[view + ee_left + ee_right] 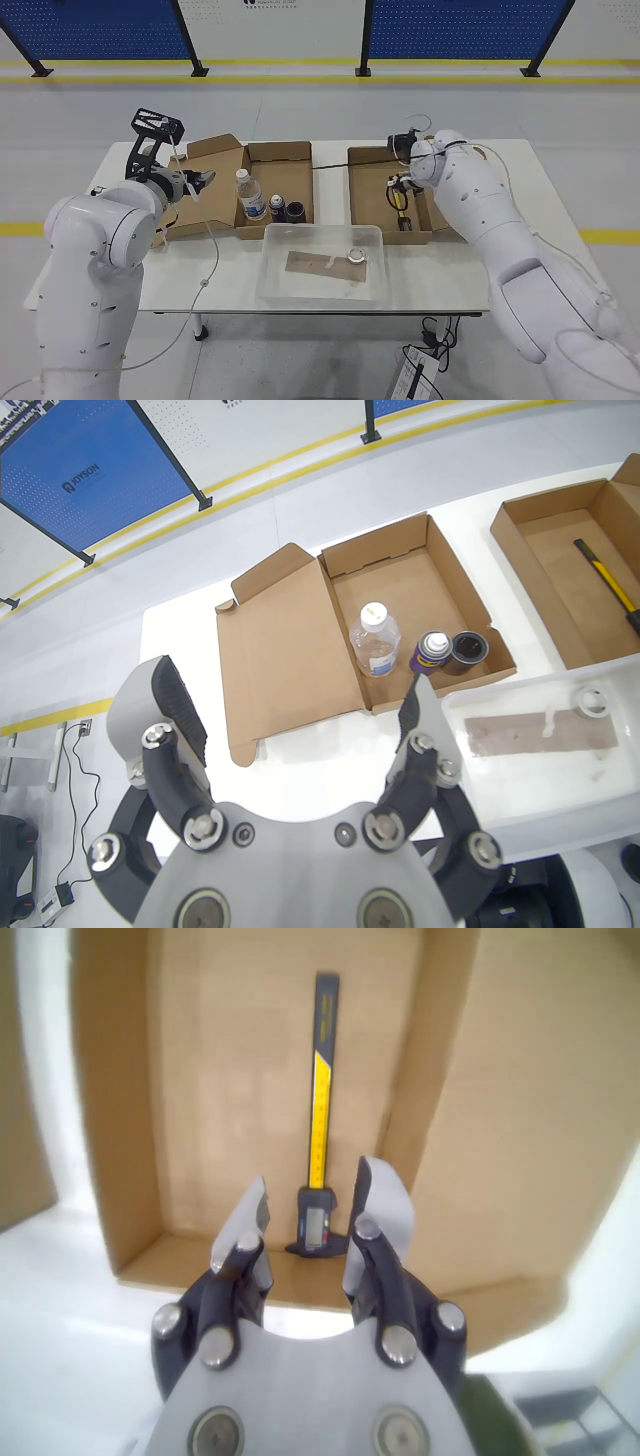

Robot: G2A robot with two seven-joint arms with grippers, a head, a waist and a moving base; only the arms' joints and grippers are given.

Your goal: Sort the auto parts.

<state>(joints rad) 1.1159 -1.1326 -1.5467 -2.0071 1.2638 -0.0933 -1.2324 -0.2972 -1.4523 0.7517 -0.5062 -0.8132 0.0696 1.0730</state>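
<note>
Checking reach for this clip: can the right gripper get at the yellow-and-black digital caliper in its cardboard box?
Probably yes: the right gripper hangs open over the yellow-and-black digital caliper, with nothing between them.

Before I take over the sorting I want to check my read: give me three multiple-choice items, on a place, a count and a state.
1. How many things stand in the left-hand box? A. one B. five C. three
2. Where is the metal ring? A. in the left-hand box B. in the clear bin C. on the bare table
3. The right fingers are: A. apart, empty, above the caliper B. shut on the caliper C. shut on the ring
Answers: 1 C, a clear bottle, a spray can and a black cylinder stand there; 2 B, it lies on the bin's floor; 3 A, nothing is between them and the caliper lies beyond them, untouched.
</note>
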